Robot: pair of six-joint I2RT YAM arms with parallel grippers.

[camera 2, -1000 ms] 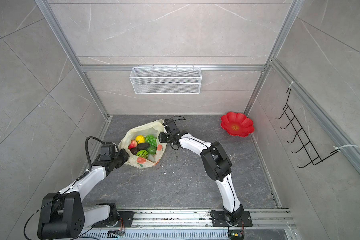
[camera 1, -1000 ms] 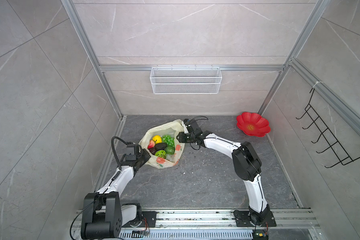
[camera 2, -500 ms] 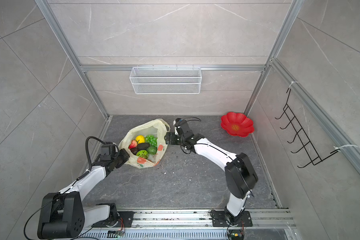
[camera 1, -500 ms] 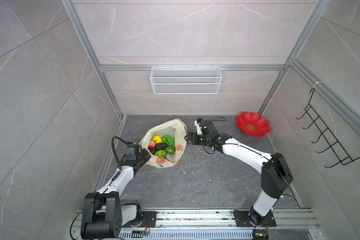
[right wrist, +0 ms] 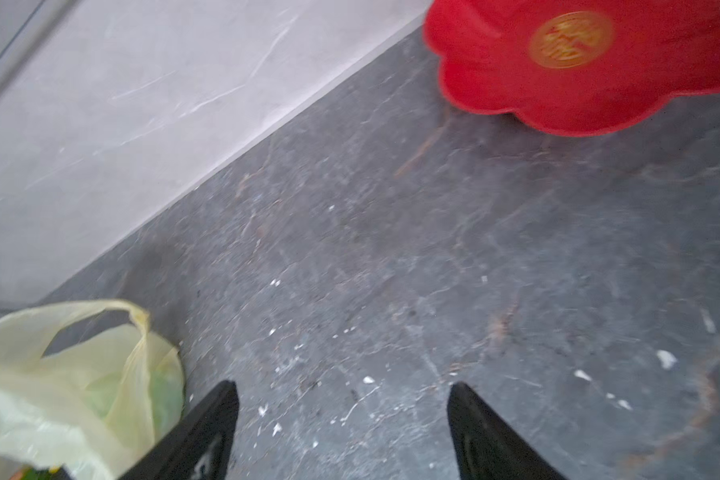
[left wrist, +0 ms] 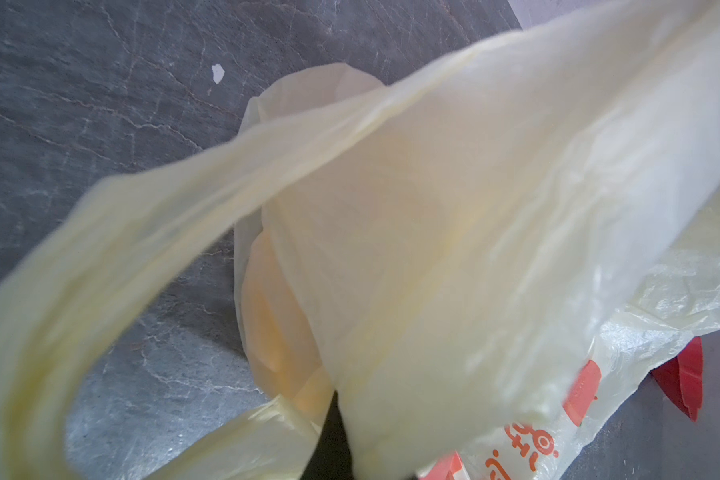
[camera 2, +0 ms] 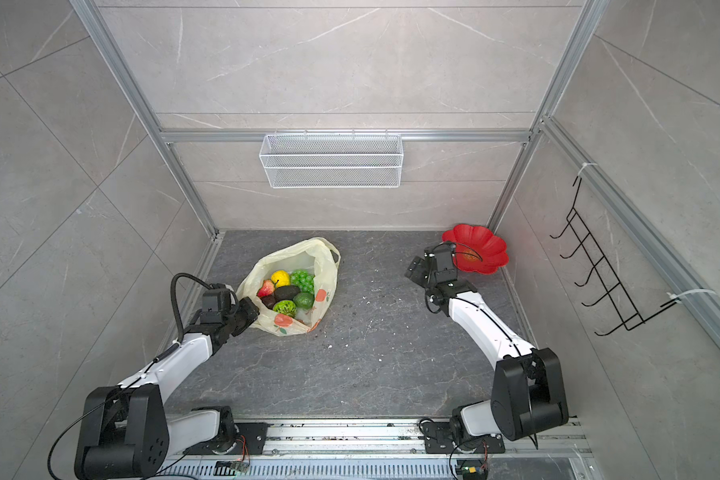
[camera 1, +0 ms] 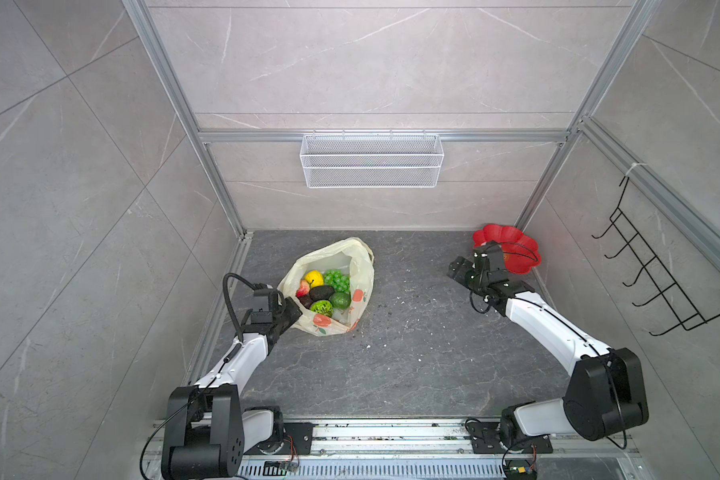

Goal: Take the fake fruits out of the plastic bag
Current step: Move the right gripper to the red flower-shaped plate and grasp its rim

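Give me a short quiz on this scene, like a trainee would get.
1. True or false: the right gripper is open and empty.
2. The fake fruits lie: A in the plastic bag; B on the red plate; C in the wire basket.
3. Which gripper is pinching the bag's edge?
Key: 1 true; 2 A; 3 the left gripper.

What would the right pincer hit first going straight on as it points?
Likely bare floor: the open right pincer aims between the plastic bag and the red plate, touching neither. Depth unclear.
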